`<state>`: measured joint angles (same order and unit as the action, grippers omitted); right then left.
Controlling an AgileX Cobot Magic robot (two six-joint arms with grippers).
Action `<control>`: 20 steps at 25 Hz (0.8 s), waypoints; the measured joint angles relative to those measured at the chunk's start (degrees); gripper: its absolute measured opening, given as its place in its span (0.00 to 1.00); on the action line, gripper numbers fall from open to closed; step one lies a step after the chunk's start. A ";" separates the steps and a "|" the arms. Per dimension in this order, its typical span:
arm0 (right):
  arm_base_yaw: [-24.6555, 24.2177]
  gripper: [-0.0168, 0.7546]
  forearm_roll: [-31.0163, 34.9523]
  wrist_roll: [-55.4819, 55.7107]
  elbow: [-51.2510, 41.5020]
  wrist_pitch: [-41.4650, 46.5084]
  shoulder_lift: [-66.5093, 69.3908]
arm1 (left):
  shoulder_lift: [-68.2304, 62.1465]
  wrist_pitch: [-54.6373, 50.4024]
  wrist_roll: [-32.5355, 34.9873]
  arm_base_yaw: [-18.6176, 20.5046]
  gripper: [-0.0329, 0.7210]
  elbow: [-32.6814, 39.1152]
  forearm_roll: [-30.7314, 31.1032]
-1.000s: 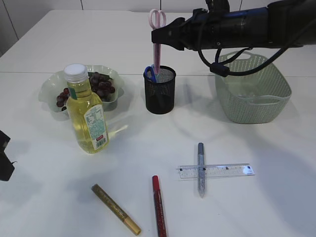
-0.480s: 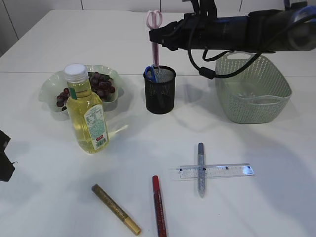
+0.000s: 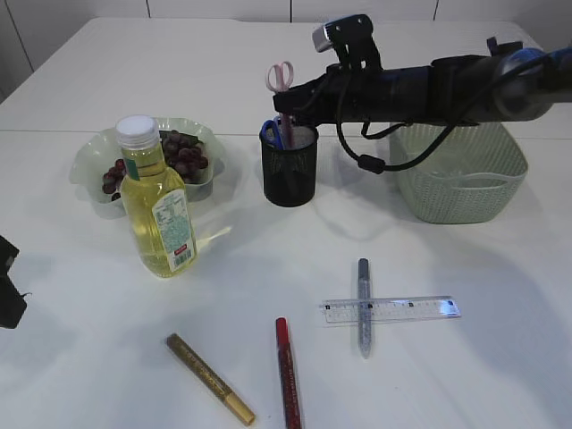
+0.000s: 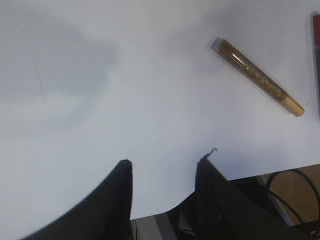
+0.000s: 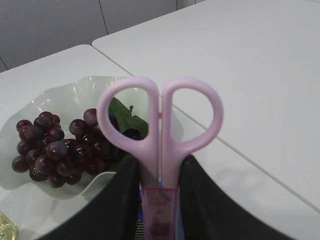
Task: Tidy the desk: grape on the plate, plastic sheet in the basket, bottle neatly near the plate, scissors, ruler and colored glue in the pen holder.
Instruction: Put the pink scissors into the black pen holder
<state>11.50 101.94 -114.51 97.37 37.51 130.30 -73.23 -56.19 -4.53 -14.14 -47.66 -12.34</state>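
My right gripper [image 3: 293, 105] is shut on the pink scissors [image 3: 280, 76], just below their handles [image 5: 160, 120]. The blades, in a pink sheath, reach down into the black mesh pen holder [image 3: 290, 170], beside a blue-handled item [image 3: 270, 134]. Dark grapes [image 3: 183, 152] lie on the pale green plate [image 3: 89, 165]. The bottle [image 3: 159, 206] of yellow liquid stands upright in front of the plate. A clear ruler [image 3: 402, 309] lies under a grey glue pen [image 3: 363, 308]; red [image 3: 287, 384] and gold [image 3: 209, 379] glue pens lie nearer. My left gripper [image 4: 165, 162] hangs open over bare table. I cannot make out the plastic sheet.
The green basket [image 3: 456, 174] stands right of the pen holder, partly behind my right arm. The gold glue pen [image 4: 257, 83] lies ahead and to the right of the left gripper. The table's near edge and cables show below the left fingers.
The right arm has come down, lowering the pink scissors further into the pen holder. The left arm and the other items have not moved.
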 joint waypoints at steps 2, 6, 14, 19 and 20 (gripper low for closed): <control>0.00 0.30 0.00 -0.23 0.00 -0.11 0.41 | 0.00 0.00 0.00 0.00 0.45 0.00 0.00; -0.09 0.40 0.12 -0.21 0.00 -0.22 0.47 | 0.00 0.00 0.00 0.00 0.45 0.00 0.00; -0.09 0.48 0.12 2.32 0.08 0.55 0.21 | 0.00 0.00 0.00 0.00 0.45 0.00 0.00; -0.09 0.48 -5.89 14.00 0.08 -2.39 -4.38 | 0.00 0.00 0.00 0.00 0.45 0.00 0.00; -0.09 0.48 -8.98 17.43 0.08 -2.38 -5.94 | 0.00 0.00 0.00 0.00 0.45 0.00 0.00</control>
<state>11.40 92.96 -97.08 97.45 35.14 124.36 -73.23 -56.19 -4.53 -14.14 -47.66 -12.34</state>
